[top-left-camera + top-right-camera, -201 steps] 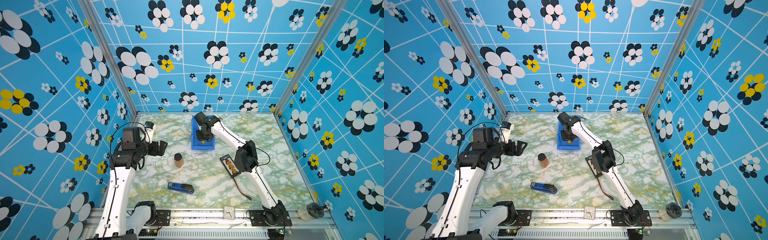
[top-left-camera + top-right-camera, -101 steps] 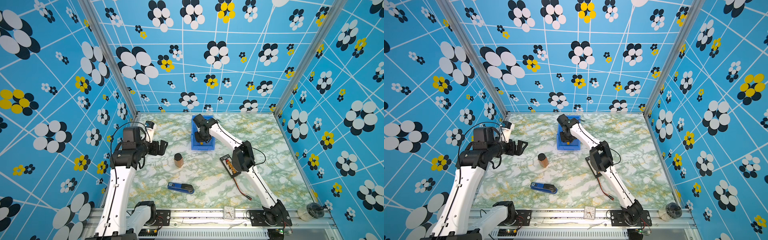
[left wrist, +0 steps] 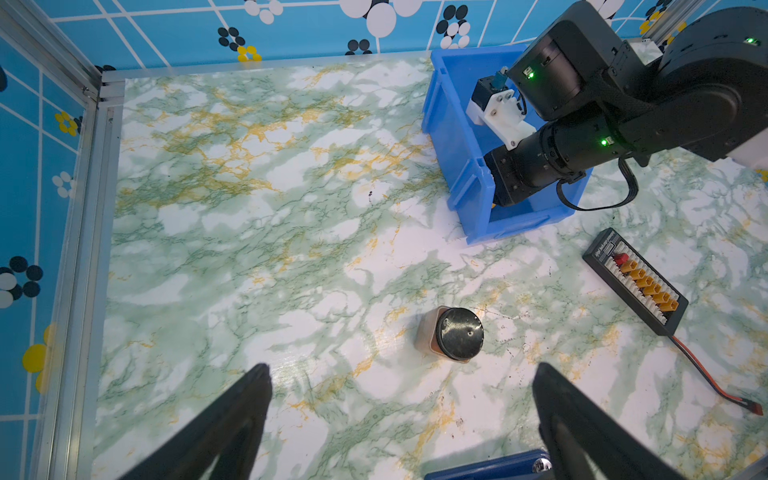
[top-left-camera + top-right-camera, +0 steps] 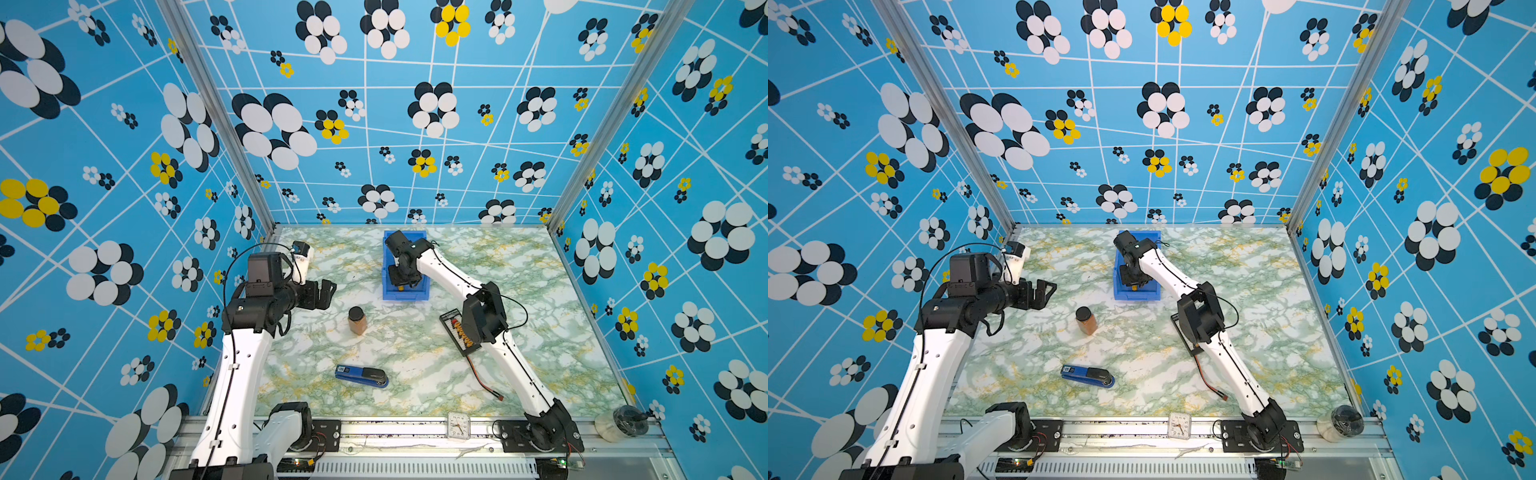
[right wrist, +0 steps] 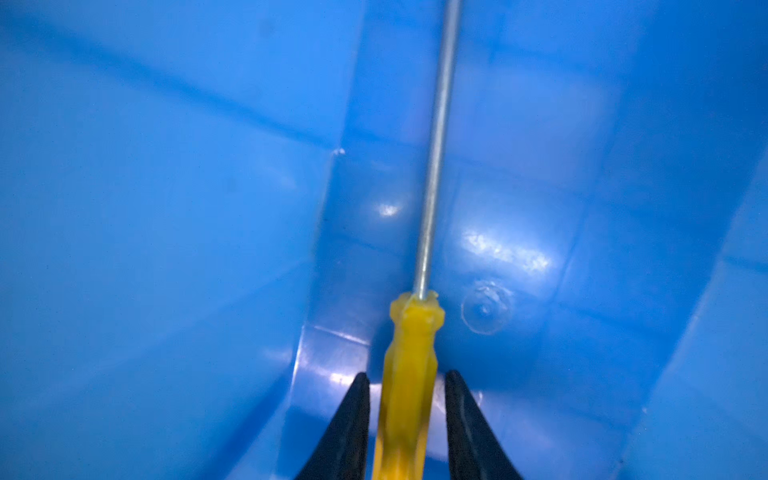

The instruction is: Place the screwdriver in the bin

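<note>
Down inside the bin (image 4: 386, 266), in both top views, sits my right claw (image 4: 401, 284). Left wrist: the wall hides it. Right wrist: jaws just parted a little, clear of the screwdriver (image 5: 411, 345) between them, low in the bin; dropped, I judge

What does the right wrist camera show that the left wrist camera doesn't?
Only the right wrist view: the screwdriver, its yellow handle between the right claw's fingers with a slim gap on each side.

Only the left wrist view: the jar, the connector board, the stapler's edge, the table, the right arm reaching into the bin, and the open left claw.

Both: the bin, seen from inside in the right wrist view and from outside in the left.
</note>
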`<state>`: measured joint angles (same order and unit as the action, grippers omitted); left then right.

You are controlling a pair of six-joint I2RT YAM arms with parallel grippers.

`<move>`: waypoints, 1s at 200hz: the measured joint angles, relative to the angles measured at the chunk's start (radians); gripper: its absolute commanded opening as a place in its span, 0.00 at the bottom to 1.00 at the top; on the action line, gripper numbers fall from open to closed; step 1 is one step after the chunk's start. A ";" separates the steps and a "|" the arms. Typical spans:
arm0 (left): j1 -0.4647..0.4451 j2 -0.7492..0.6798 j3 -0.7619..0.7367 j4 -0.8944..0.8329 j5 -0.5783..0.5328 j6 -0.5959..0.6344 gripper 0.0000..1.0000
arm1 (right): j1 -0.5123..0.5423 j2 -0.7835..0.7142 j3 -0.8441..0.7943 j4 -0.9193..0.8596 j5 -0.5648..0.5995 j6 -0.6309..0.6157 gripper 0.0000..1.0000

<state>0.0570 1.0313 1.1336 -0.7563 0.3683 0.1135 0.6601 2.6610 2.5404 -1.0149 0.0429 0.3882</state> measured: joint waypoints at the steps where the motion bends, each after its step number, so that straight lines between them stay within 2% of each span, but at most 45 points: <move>1: 0.000 0.000 0.000 0.000 0.000 0.000 0.99 | 0.000 0.000 0.001 0.000 0.000 0.000 0.37; 63: -0.001 0.062 0.000 0.062 -0.005 -0.014 0.99 | -0.003 -0.024 0.120 -0.042 0.082 -0.037 0.48; 90: -0.001 0.118 0.000 0.099 -0.071 -0.024 0.99 | -0.009 -0.095 0.119 -0.076 0.122 -0.064 0.51; 115: -0.001 0.154 0.000 0.127 -0.113 -0.037 0.99 | -0.012 -0.222 0.106 -0.088 0.148 -0.089 0.57; 144: -0.001 0.195 0.003 0.140 -0.134 -0.061 0.99 | -0.013 -0.468 -0.033 -0.047 0.172 -0.111 0.65; 182: -0.001 0.234 0.003 0.163 -0.145 -0.092 0.99 | -0.013 -0.758 -0.268 0.078 0.198 -0.128 0.71; 193: -0.001 0.238 0.003 0.169 -0.146 -0.099 0.99 | -0.014 -0.826 -0.356 0.122 0.211 -0.133 0.80; 200: 0.000 0.238 0.002 0.175 -0.149 -0.103 0.99 | -0.016 -0.868 -0.422 0.155 0.219 -0.136 0.81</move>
<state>0.0566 1.2690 1.1351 -0.5808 0.2195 0.0105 0.6437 1.7927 2.1185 -0.8600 0.2615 0.2523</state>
